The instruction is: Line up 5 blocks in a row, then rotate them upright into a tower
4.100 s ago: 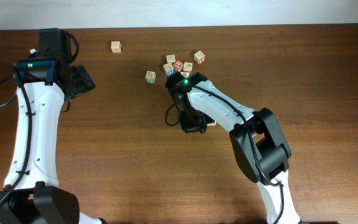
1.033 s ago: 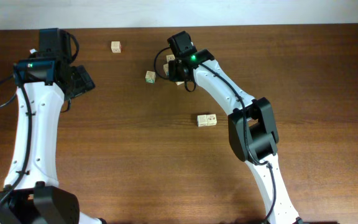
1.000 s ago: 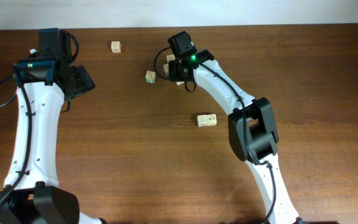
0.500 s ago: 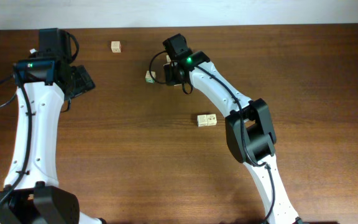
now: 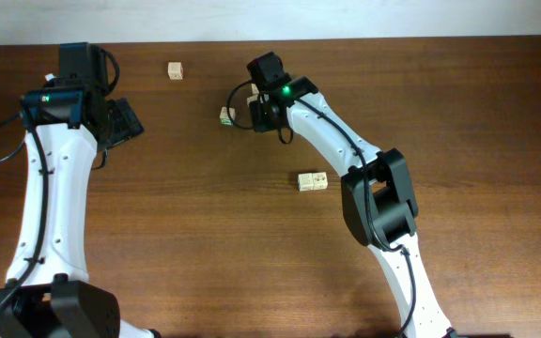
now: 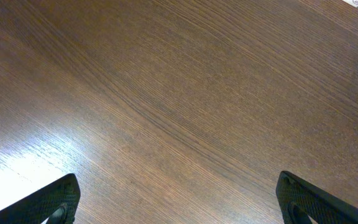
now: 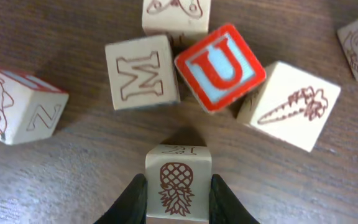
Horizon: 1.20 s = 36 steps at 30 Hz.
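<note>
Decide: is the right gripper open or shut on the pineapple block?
Shut on it: the right gripper has its fingers pressing both sides of the pineapple block.

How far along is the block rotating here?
Two blocks sit paired mid-table, seemingly done. The right gripper is closed on the pineapple block. The M block, carrot block and others near it look left to do; the left gripper hangs open, idle.

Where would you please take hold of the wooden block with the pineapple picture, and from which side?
Grip the pineapple block by its two flat opposite side faces, coming straight down from above. It sits square and apart from the red U block, so both sides are free, and the right pincer closes on exactly those faces.
</note>
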{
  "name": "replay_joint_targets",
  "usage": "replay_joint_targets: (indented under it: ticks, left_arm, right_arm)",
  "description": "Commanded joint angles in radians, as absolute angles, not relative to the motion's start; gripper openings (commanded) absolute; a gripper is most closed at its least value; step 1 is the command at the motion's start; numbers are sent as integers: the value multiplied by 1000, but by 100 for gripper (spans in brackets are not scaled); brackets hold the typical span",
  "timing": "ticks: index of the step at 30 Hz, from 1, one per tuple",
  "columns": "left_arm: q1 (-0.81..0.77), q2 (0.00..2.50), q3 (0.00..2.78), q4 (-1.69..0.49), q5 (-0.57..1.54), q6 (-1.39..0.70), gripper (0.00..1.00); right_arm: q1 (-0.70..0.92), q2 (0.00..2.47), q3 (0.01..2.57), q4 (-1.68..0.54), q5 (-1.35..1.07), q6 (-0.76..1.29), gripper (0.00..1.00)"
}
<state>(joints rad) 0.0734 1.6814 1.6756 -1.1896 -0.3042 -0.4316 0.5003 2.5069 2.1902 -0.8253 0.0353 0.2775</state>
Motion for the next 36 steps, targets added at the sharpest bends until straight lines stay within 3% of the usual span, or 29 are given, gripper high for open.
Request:
replay_joint_targets:
  ticks: [1,17,29,34,36]
  left_arm:
    - [73,1683,1689,-1191,-318,-445,99]
    - [73,1683,1689,-1191,-318,-445,99]
    - [73,1683,1689,-1191,-318,-445,99]
    - [73,1683,1689,-1190,-318,-445,99]
    - [73,1683,1689,-1191,-318,-445,99]
  right_arm:
    - [504,2519,2200,-923,15,331,22]
    - [504,2519,2272,-1438,-184,356,24]
    - [504,2519,2279,-1489,-184,347,46]
    - [504,2519,2363,-1507,-184,343,47]
    - [506,2518,2442,-1531,-180,321,42]
